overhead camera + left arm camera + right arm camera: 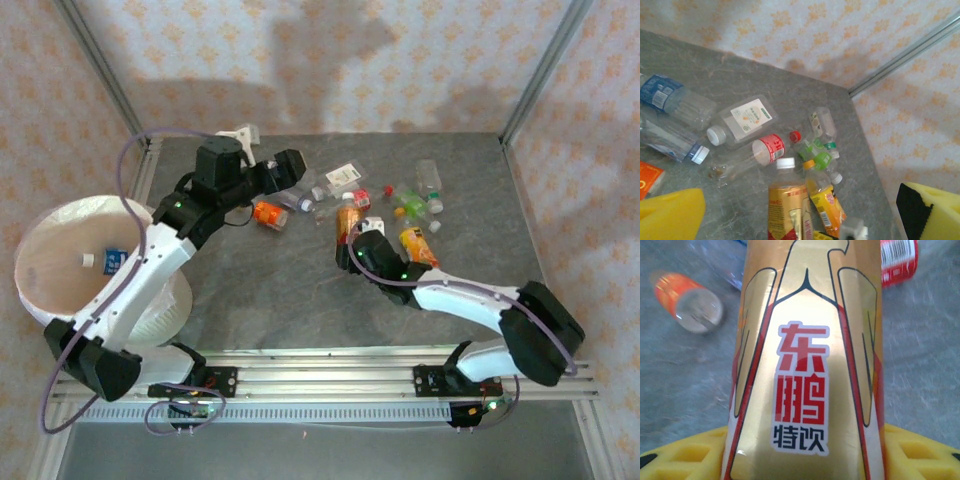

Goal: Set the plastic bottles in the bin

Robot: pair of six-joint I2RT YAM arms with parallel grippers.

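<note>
My right gripper (pixel 356 243) is shut on a gold-labelled plastic bottle (pixel 347 218) with a white cap, near the middle of the table. In the right wrist view this bottle (pixel 805 365) sits between the yellow fingers (pixel 680 457). My left gripper (pixel 291 166) hangs open at the back left, nothing between its fingers (pixel 670 217). Below it lie several plastic bottles: blue-labelled (pixel 667 95), white-labelled (pixel 742 120), red-labelled (pixel 767 149) and yellow-labelled (pixel 826 202). An orange bottle (pixel 270 214) lies apart. The bin (pixel 40 235) stands at the left edge with a bottle (pixel 110 260) inside.
More bottles with green and white caps (pixel 418 198) cluster at the back right, and one orange-yellow bottle (pixel 418 246) lies beside my right arm. Metal frame posts (pixel 535 80) and papered walls close in the table's back and sides.
</note>
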